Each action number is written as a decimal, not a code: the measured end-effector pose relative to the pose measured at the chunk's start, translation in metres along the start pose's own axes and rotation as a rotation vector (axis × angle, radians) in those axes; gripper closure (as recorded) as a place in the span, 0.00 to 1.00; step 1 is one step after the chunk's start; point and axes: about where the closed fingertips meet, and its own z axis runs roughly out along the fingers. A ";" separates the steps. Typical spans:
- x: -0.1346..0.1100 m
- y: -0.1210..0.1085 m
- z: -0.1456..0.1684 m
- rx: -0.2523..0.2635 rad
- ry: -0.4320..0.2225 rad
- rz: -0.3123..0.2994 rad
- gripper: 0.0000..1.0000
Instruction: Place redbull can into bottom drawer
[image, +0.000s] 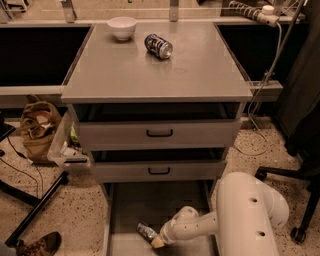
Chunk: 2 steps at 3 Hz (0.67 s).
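Note:
The bottom drawer (150, 202) is pulled out at the foot of the grey cabinet, its flat grey floor showing. The redbull can (146, 230), slim and silver, lies low in the drawer near its front left. My gripper (156, 240) is down inside the drawer at the end of the white arm (195, 227), right against the can. The can is being let go at the gripper's tip, close to the drawer floor.
A shorter dark blue can (158, 46) lies on its side on the cabinet top beside a white bowl (122, 27). Two shallower drawers with black handles (159, 133) sit slightly open above. A brown bag (37, 125) and a black stand leg (35, 210) are at the left; a chair base (295, 200) is at the right.

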 end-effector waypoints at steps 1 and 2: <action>0.000 0.000 0.000 0.000 0.000 0.000 0.57; 0.000 0.000 0.000 0.000 0.000 0.000 0.34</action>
